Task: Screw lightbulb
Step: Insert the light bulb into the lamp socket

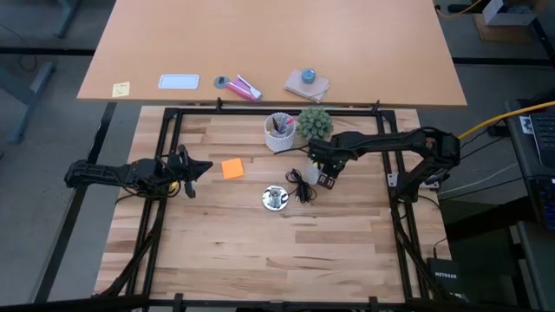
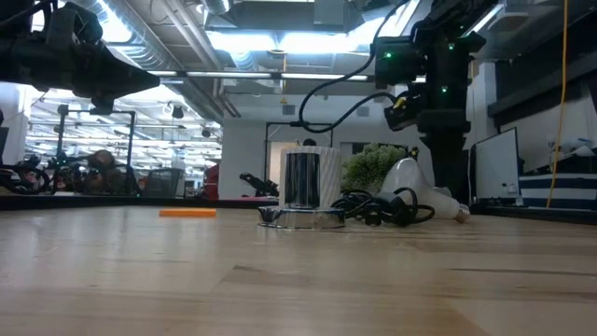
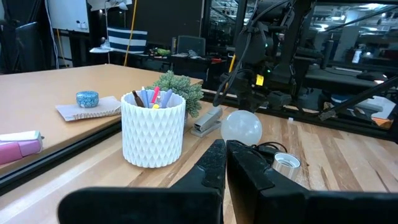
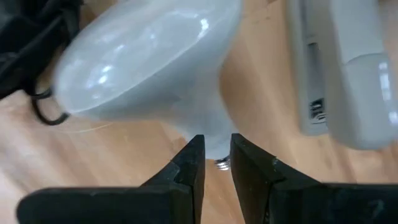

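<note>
The frosted white lightbulb (image 4: 143, 62) lies on its side on the wooden table, right of the shiny metal socket (image 1: 275, 198) and its black cord (image 1: 302, 184). Its dome (image 2: 408, 187) is turned toward the socket and its silver screw base (image 2: 457, 213) toward the table's right edge. My right gripper (image 4: 214, 146) points down over the bulb's narrow end, its fingers part open with a small gap. My left gripper (image 1: 201, 167) hovers level near the table's left side, shut and holding nothing. My right gripper comes from above, pointing down, with its fingers over the lightbulb's narrow end where the cone meets the screw base (image 4: 219, 160). The fingers are still above that end. The fingertips (image 4: 194, 149) do not hold it yet. The lightbulb still lies on the table.
A white cup of pens (image 1: 279, 132) and a small green plant (image 1: 315, 121) stand at the table's far edge behind the bulb. A flat grey bar (image 4: 348, 74) lies close beside the bulb. An orange note (image 1: 232, 168) lies left of the socket. The near half of the table is bare wood.
</note>
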Available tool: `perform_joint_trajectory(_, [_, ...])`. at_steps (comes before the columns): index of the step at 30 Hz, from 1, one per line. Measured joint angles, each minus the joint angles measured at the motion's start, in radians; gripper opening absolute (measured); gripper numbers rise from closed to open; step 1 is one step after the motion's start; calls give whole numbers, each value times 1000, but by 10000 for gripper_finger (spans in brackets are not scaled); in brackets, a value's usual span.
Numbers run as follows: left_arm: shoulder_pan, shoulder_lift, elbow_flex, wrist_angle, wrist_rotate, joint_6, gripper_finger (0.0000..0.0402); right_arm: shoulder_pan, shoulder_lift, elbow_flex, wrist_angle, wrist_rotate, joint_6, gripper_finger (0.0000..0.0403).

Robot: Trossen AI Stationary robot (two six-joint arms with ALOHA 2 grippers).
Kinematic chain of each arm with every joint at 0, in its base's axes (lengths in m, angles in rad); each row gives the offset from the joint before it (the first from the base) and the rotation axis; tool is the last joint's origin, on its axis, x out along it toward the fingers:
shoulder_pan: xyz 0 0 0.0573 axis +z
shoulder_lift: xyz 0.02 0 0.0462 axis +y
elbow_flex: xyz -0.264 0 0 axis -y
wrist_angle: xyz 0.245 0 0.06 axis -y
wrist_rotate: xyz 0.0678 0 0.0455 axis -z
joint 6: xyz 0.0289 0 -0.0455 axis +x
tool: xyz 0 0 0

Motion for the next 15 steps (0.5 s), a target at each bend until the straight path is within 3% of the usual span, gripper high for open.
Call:
perform_joint_trajectory(8, [0, 0, 0, 0, 0, 0, 5, 0, 0, 0, 33, -72, 0, 93])
perform_joint_trajectory(15, [0, 0, 0, 0, 0, 0, 5, 0, 0, 0, 21, -97, -31, 203])
